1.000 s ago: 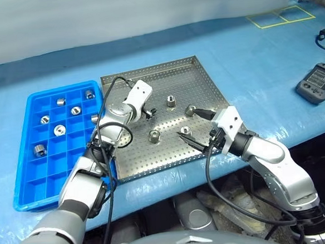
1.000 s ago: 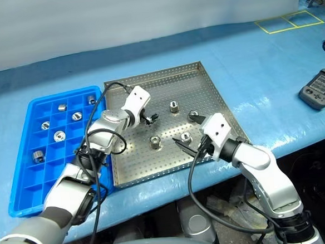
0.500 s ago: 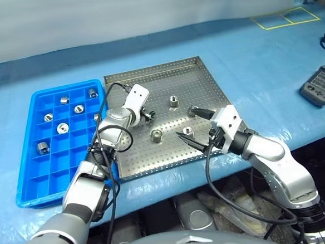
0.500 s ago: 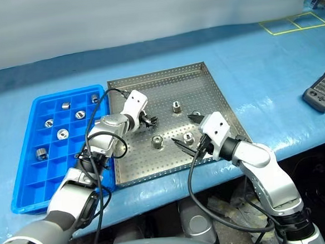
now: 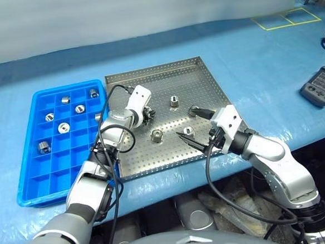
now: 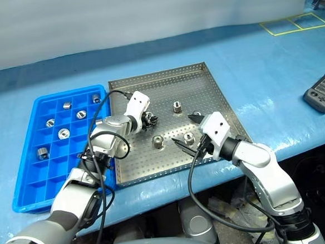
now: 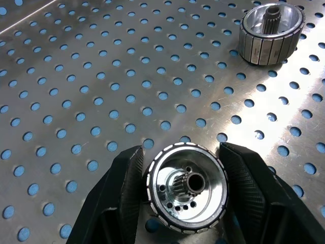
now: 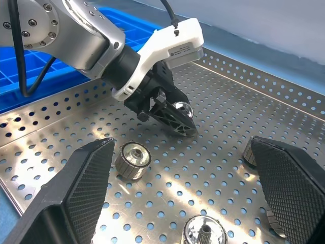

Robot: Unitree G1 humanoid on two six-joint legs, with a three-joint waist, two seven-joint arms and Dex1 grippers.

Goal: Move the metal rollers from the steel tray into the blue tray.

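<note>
Left gripper (image 7: 183, 168) fingers closed in from wide apart onto a small ribbed silver metal roller (image 7: 187, 186); right arm unchanged.

Head views: left gripper grasps that roller on the big perforated square steel tray (image 5: 198, 75); three more rollers lie near the spread-open, empty right gripper (image 5: 193, 126), one (image 5: 156, 136) between both grippers. Bright blue gridded plastic tray (image 5: 27, 181) beside the left arm holds several rollers. Left wrist view: black fingers (image 7: 119, 185) flank the roller on both sides; another roller (image 7: 271, 33) well ahead. Right wrist view: right fingers (image 8: 84, 175) far apart, a roller (image 8: 133, 159) just beside one.
</note>
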